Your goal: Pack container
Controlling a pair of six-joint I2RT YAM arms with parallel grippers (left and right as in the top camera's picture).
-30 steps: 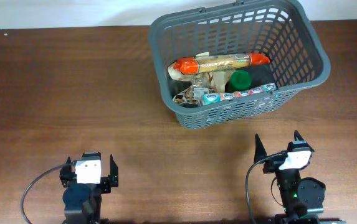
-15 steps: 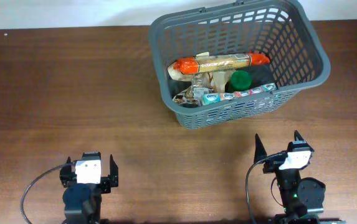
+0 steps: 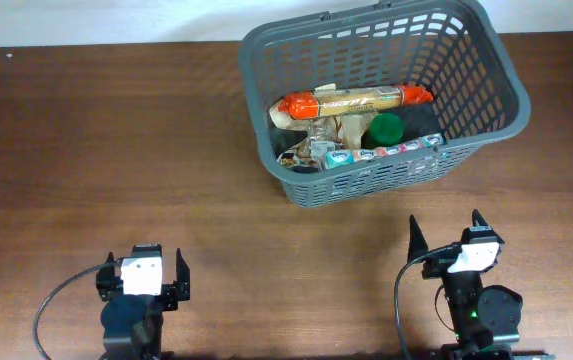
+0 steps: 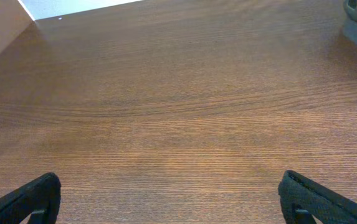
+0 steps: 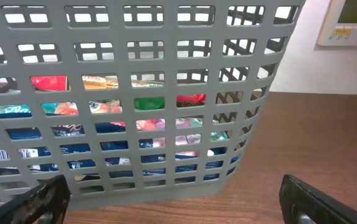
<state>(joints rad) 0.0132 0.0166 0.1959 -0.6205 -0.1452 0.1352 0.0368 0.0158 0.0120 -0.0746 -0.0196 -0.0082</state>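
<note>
With my left hand [image 3: 143, 262] and right hand [image 3: 446, 220] both gaping empty, I am facing the shopping basket [image 3: 366, 180] at the nearer right hand's twelve o'clock, lying lengthwise roughly nine-to-three.

Lab-like workroom
Brown wooden table [image 3: 116, 150]; behind it a white wall [image 5: 303, 62] with a beige rectangular wall panel [image 5: 352, 22].

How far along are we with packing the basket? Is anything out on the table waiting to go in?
Done: the basket holds a long orange-ended package, a green cap and colourful printed packs. In hand: nothing; the left pincer and right pincer are open and empty at the near edge. Left: no loose item shows on the table, so packing looks finished.
</note>
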